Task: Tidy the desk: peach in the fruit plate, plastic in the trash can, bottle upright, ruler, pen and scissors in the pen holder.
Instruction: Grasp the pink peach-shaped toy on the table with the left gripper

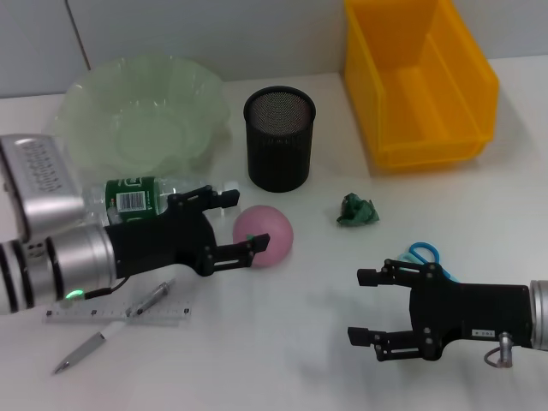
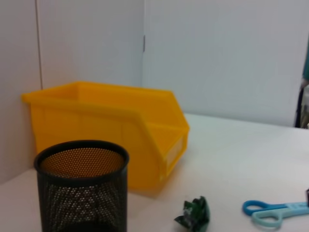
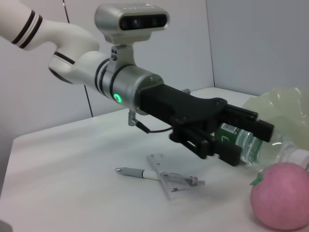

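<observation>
Peach, a round pink fruit (image 1: 264,235), lies mid-surface, unplated; nothing is tidied. Left tool (image 1: 231,227) gapes wide beside it; right tool (image 1: 366,306) hovers wide too.

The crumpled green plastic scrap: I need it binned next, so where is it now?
In the head view the crumpled green plastic scrap lies on the white desk, right of the pink peach, in front of the yellow bin.

No words can be read anywhere. The bottle (image 1: 137,199) carries a green label (image 1: 133,193) with a barcode, its print too small to read.
</observation>
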Motion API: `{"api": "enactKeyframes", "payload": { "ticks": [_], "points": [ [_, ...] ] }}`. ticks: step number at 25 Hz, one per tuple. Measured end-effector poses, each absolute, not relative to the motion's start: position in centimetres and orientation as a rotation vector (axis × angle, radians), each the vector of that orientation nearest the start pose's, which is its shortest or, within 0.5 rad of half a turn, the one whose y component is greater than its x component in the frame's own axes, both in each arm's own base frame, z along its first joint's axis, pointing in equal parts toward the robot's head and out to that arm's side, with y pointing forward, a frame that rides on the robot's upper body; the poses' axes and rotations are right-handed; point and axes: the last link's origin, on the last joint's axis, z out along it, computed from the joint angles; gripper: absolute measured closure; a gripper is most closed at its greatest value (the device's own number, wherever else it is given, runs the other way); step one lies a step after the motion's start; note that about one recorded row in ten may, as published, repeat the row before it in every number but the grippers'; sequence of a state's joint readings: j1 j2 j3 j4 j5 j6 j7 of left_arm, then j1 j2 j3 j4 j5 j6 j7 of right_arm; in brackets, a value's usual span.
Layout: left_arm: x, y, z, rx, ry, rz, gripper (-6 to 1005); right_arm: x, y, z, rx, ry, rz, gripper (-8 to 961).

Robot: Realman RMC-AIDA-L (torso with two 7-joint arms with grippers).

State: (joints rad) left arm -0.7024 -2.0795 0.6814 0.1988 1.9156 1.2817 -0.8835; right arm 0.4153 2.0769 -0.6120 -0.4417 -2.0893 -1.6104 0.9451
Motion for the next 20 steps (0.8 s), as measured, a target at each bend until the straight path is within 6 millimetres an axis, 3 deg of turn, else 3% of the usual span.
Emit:
{"api": "enactKeyframes", "payload": {
  "ticks": [13, 20],
  "points": [
    [-24.2, 35.8, -10.3, -2.735, -0.366, -0.447, 306, 30.7, 26.1, -3.5, -2.785, 0.427, 0.71, 118],
    [-24.0, 35.8, -10.6, -2.739, -0.374, -0.437, 317, 30.7, 26.2, -3.4, -2.786, 0.424, 0.711, 119]
  ]
}}
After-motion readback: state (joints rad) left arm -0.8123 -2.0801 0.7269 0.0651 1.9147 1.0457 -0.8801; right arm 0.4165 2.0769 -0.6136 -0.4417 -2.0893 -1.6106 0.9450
